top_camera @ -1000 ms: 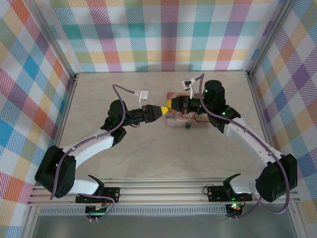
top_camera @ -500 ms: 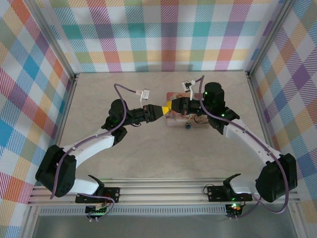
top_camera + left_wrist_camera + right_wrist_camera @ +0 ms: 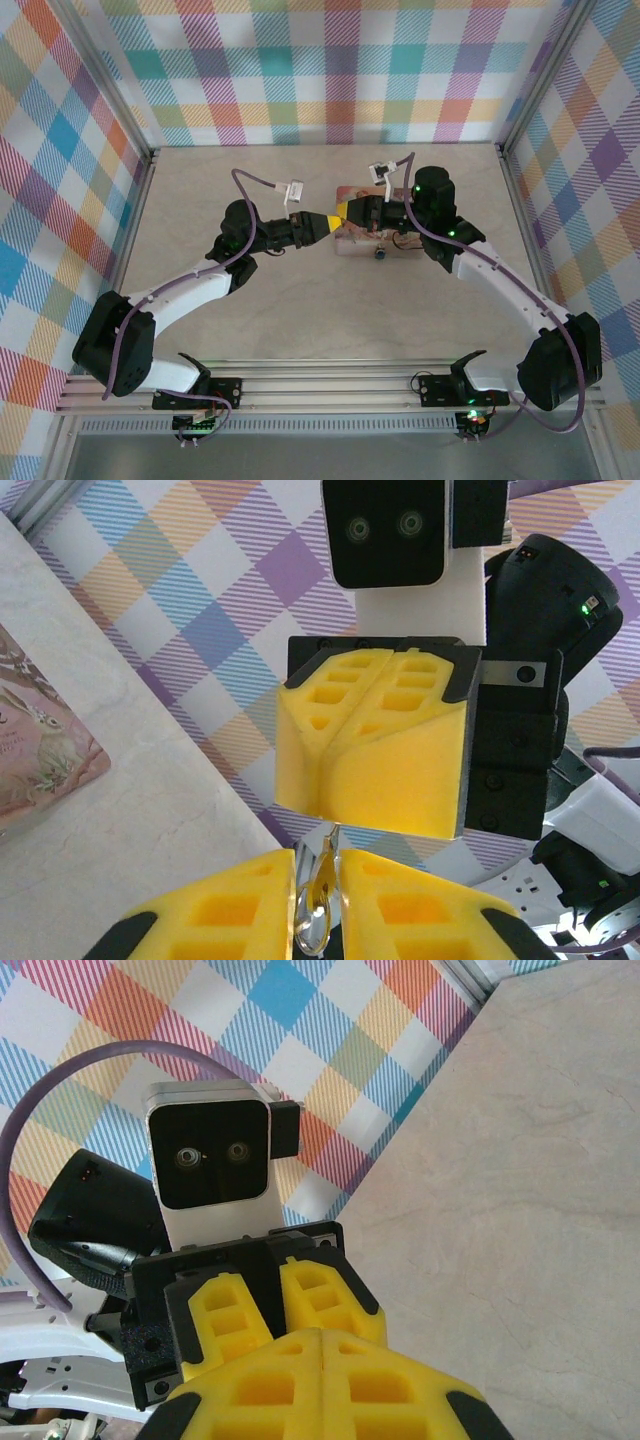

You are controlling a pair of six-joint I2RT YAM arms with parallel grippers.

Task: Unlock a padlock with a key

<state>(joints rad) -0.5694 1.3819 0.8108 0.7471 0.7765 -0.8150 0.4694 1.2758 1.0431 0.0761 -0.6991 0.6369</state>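
Observation:
My left gripper (image 3: 328, 222) (image 3: 318, 868) is closing on a silvery key (image 3: 322, 905), edge-on between its yellow pads, tip pointing out. The key's tip touches the seam of my right gripper (image 3: 346, 210) (image 3: 336, 815), whose pads are pressed together; I cannot tell if they pinch the tip. The two grippers meet tip to tip above the left end of the pink floral tin box (image 3: 352, 238). The tiny blue padlock (image 3: 381, 254) lies at the tin's near edge, under the right arm. In the right wrist view my right gripper (image 3: 322, 1336) is shut, facing the left gripper (image 3: 268, 1300).
A corner of the pink tin (image 3: 40, 755) lies low on the left of the left wrist view. Beige tabletop (image 3: 300, 300) stretches in front of the tin. Checked walls (image 3: 320, 70) and metal rails close in the table on three sides.
Both grippers have stayed in place, tip to tip. The padlock and tin have not moved.

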